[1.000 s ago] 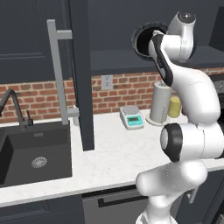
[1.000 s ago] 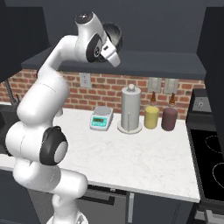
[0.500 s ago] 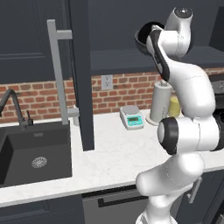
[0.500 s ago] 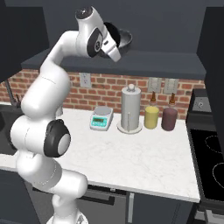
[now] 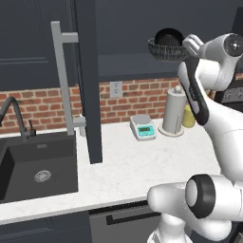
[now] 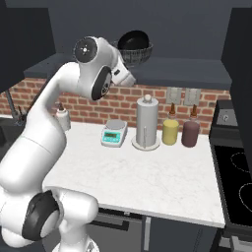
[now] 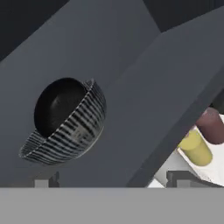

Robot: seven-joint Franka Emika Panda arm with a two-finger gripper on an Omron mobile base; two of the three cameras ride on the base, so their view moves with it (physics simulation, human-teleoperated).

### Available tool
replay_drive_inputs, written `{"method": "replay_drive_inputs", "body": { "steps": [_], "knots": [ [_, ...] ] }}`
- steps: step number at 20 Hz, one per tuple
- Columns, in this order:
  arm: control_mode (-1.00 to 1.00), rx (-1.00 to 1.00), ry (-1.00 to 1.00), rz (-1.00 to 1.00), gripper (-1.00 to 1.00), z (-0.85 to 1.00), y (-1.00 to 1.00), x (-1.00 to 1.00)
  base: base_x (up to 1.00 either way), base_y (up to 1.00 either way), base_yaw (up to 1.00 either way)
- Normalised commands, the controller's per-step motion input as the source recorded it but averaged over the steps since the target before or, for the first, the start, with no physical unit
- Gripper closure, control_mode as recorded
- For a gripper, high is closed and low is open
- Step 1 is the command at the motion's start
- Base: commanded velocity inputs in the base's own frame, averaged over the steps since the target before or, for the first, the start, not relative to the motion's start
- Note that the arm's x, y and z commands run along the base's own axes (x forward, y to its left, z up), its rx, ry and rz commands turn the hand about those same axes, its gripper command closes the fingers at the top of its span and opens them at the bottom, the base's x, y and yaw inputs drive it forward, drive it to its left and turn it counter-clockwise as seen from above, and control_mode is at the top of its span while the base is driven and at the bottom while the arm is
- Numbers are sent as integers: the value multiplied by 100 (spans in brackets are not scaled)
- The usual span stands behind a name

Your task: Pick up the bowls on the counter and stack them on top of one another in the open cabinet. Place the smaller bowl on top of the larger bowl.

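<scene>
Hand view looks up at the larger bowl (image 7: 72, 129), grey with streaked sides, which sits on the shelf of the open cabinet (image 7: 144, 100) with the smaller bowl (image 7: 59, 105), glossy black, nested inside it. The gripper (image 7: 113, 180) shows two dark fingertips set wide apart at the bottom of this view, with nothing between them; both bowls lie clear of them.

From the left base view, the stacked bowls rest on the cabinet shelf (image 5: 128, 64), the black one (image 5: 169, 37) leaning up out of the grey one (image 5: 163, 50), just beside the robot's raised wrist. The cabinet door (image 5: 88, 80) stands open with its long grey bar handle (image 5: 61, 78) facing out.

Below the shelf, on the counter (image 6: 142, 172) against the brick wall (image 6: 113, 106), stand a small kitchen scale (image 6: 114, 133), a paper towel roll (image 6: 146, 123), a yellow bottle (image 6: 170, 130) and a dark red bottle (image 6: 190, 133). The black sink (image 5: 33, 173) with its faucet (image 5: 16, 116) is set in the counter left of the door.
</scene>
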Motion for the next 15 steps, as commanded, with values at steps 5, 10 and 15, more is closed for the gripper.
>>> {"method": "replay_drive_inputs", "body": {
  "steps": [5,10,15],
  "knots": [
    [-100,3,-24,0,-100,-88,-43,-100,0,0,0],
    [-100,1,11,-1,-100,-97,-43,-100,0,0,0],
    [-100,29,0,-17,-100,61,-79,-100,0,0,0]
  ]
}}
